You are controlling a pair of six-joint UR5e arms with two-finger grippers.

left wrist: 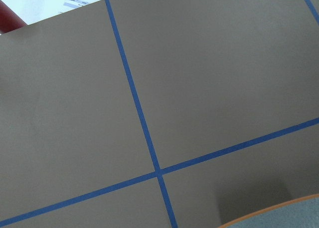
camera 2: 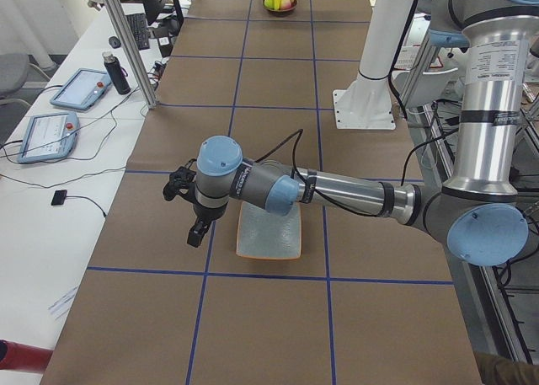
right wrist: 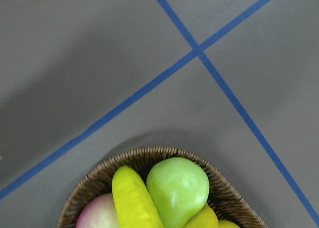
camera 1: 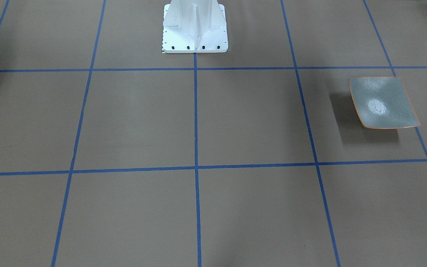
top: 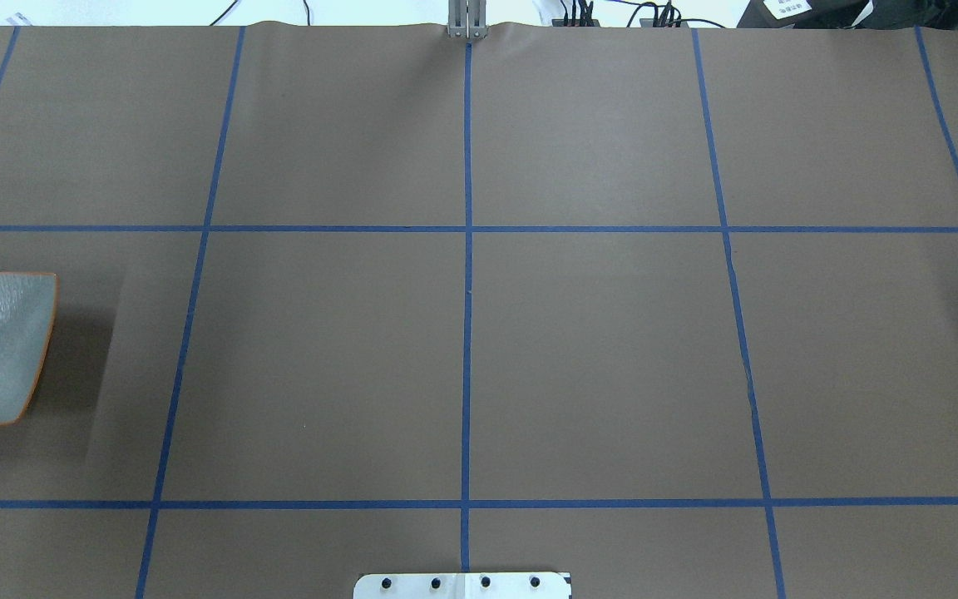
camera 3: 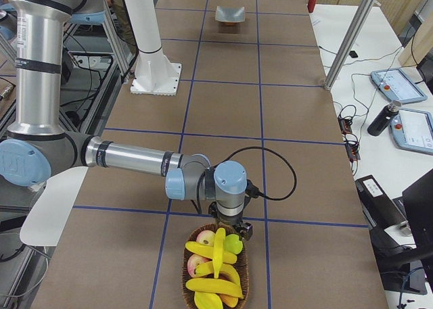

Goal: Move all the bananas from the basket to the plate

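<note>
Plate [camera 1: 384, 104]: lies flat at the table's [top: 595, 358] far left end, bare, with nothing on it. Set this far out, it is probably meant as the left arm's drop-off spot.

Left gripper [camera 2: 195, 232]: hangs over the table just beside the plate's outer edge, fingers pointing down. It shows only in the side view, but it stands wide open and holds nothing (its own camera sees just tape lines and a sliver of the plate's rim). It looks parked beside the plate, ready to receive or simply out of the way.

Pedestal [camera 1: 195, 27]: the robot's white base, at the middle of the table's robot-side edge.

Right gripper [camera 3: 241, 230]: hovers low over the near rim of the basket [right wrist: 149, 153], pointing down. Again only a side view shows it, but it is wide open. The position suits a first reach into the fruit.

Bananas [camera 3: 215, 249]: all in the basket at the table's far right end, well apart from the plate. They are piled across one another, and one leans over the other fruit.

Green fruit [right wrist: 177, 188]: sits at the basket's edge, touching a banana and nearest the gripper (a likely obstacle).

Progress: by my reading, no banana has been moved yet.
</note>
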